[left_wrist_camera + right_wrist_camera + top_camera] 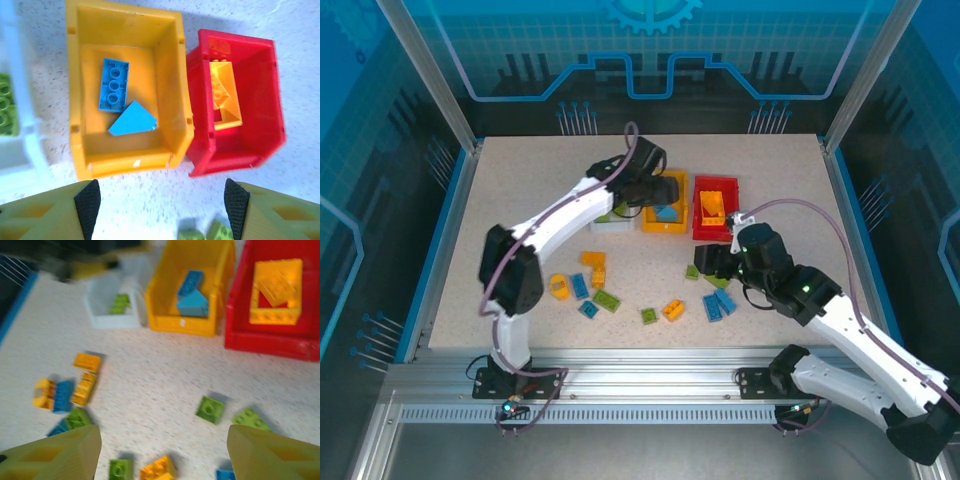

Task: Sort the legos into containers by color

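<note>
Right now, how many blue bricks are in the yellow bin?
2, both on the floor of the yellow bin: a studded rectangular brick and a smooth wedge beside it. Nothing seems hidden.

bright even overhead light; soft short shadows; right wrist view blurred

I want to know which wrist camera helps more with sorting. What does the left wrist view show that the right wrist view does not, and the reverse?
Extra in the left wrist view: the open left gripper with its black pads, looking straight down into the bins.
Extra in the right wrist view: the open right gripper and many more loose bricks on the table.
Shared: the white bin with a green brick, the yellow bin with two blue bricks, and the red bin with orange-yellow bricks.
</note>
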Available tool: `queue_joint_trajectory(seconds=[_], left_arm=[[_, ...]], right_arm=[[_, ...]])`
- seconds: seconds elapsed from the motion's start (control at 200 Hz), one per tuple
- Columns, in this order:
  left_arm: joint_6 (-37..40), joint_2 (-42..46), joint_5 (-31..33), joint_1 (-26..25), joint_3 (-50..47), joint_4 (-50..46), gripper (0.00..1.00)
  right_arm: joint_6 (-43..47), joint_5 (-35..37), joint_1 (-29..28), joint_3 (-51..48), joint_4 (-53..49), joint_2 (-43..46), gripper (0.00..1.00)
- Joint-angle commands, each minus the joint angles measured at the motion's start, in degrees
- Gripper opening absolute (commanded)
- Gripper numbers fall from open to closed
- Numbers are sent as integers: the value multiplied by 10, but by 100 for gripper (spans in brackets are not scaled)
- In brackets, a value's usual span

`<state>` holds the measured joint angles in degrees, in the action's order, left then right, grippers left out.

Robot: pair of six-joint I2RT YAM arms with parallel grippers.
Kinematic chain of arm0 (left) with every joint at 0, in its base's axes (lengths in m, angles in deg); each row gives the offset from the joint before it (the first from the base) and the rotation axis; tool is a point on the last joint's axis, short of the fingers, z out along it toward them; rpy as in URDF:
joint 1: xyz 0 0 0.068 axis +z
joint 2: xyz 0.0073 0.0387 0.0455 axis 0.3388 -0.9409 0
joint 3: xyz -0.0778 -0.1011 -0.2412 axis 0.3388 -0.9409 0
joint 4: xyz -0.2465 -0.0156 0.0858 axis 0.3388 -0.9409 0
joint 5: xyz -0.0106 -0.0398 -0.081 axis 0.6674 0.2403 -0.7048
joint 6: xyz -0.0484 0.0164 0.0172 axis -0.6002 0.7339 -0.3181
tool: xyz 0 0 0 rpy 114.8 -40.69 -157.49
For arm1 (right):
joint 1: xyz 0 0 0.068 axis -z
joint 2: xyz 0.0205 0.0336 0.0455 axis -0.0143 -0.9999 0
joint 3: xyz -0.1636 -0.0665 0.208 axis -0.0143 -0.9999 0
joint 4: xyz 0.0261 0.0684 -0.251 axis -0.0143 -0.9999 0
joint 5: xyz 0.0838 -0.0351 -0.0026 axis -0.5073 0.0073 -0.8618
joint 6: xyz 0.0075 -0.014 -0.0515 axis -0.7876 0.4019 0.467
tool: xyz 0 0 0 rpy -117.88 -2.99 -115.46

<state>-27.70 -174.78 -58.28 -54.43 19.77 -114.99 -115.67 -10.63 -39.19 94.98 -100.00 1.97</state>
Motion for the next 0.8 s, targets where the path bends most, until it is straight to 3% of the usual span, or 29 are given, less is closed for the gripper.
queue_joint_trajectory(seconds=[0.0,0.235,0.36,0.51,0.64,0.79], left_arm=[[-26,99,-7,-9,-90,48,71],[-57,313,6,-51,-309,79,71],[-99,424,1,-60,-423,80,72],[-118,531,-31,-67,-512,55,74],[-132,603,-44,-68,-551,18,75],[-135,636,-53,-69,-577,22,76]], right_arm=[[-8,45,-10,32,-77,-34,67],[-17,49,-29,42,-103,-98,64],[-36,39,-89,50,-102,-164,64],[-75,48,-166,49,-113,-251,71],[-193,27,-174,37,-123,-287,71],[-366,-12,-176,-9,-47,-285,61]])
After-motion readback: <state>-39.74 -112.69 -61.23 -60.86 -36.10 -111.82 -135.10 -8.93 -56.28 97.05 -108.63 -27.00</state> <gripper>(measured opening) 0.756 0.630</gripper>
